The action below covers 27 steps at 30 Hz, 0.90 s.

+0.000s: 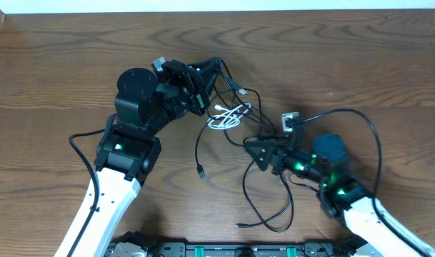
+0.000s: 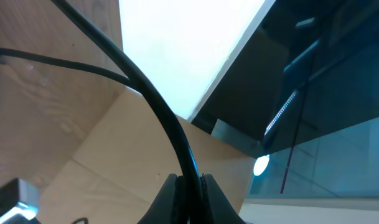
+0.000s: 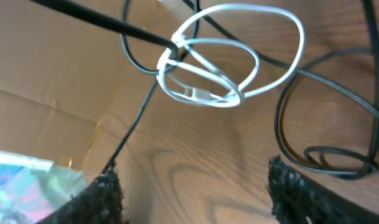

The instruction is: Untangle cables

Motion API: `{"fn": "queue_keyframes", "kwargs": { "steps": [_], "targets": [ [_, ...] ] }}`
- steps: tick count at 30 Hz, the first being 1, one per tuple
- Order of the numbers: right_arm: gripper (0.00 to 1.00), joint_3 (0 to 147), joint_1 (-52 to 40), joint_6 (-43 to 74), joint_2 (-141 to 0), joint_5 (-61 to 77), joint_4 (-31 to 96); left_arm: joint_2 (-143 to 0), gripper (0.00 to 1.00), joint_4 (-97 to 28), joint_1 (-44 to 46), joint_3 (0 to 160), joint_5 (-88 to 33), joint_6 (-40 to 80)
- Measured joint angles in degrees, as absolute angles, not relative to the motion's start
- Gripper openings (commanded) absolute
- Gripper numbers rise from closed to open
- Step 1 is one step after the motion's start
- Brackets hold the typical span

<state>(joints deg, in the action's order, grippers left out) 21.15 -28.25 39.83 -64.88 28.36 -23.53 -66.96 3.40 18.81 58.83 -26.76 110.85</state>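
Thin black cables (image 1: 268, 203) lie in loose loops across the middle of the table, tangled with a small white cord coil (image 1: 228, 118). My left gripper (image 1: 216, 71) is raised at the back and shut on a black cable (image 2: 153, 102), which runs up from between its fingertips (image 2: 189, 186). My right gripper (image 1: 251, 148) sits just right of the white coil and stands open, with only bare wood between its fingers (image 3: 192, 193). The right wrist view shows the white coil (image 3: 229, 62) ahead, with a black cable (image 3: 136, 121) threaded through it and black loops (image 3: 329, 158) to the right.
A small grey-white camera on my right gripper shows right of the tangle. A loose black plug end (image 1: 201, 171) rests near the table's middle. Thicker black wires (image 1: 367, 128) curve around the right arm. The table's far edge (image 1: 217, 10) runs along the top.
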Motion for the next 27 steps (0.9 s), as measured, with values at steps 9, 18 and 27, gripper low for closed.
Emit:
{"fn": "queue_keyframes", "kwargs": {
  "steps": [9,18,27],
  "targets": [
    [0.82,20.8,-31.7,42.6,-77.1,19.7,-39.9,-67.0,0.08,3.4,18.8,58.8,-26.7,111.0],
    [0.78,20.8,-32.7,43.2,-87.2,17.3,-54.0,-67.0,0.08,3.5,18.8,58.8,-26.7,111.0],
    [0.60,21.1,-36.1,38.0,-91.5,11.7,-55.9,-67.0,0.08,3.4,18.8,58.8,-26.7,111.0]
  ]
}}
